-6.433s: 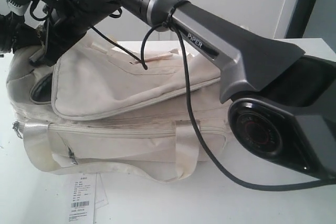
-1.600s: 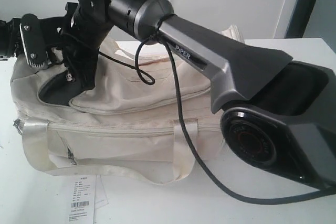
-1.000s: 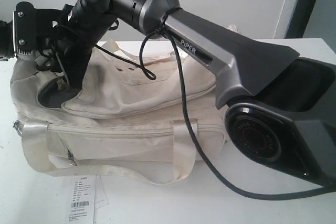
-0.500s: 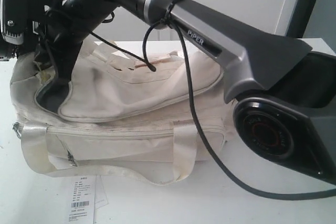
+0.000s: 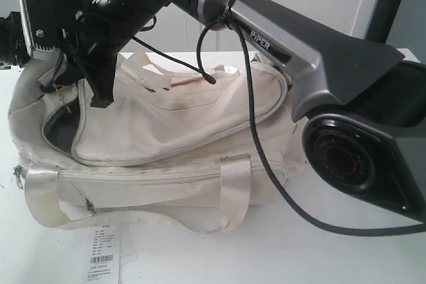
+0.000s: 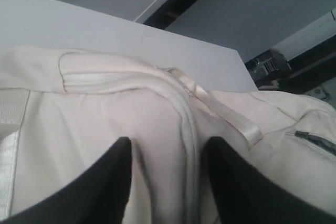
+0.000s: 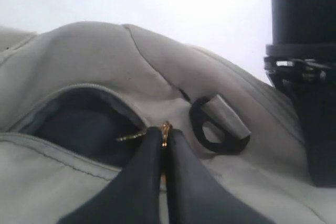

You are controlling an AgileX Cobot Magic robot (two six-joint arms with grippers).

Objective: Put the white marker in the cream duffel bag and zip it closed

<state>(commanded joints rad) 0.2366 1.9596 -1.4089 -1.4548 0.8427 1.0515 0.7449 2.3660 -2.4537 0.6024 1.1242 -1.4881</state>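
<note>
1. White table carries the cream duffel bag, paper tag at 7 o'clock.
2. Right gripper, closed, pinches zipper pull at bag's 10 o'clock end.
3. Left gripper at bag fabric; grip unclear.

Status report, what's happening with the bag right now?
Right tool shut on zipper pull. Left tool at bag fabric; grip unclear. Bag part open; marker unseen.
</note>
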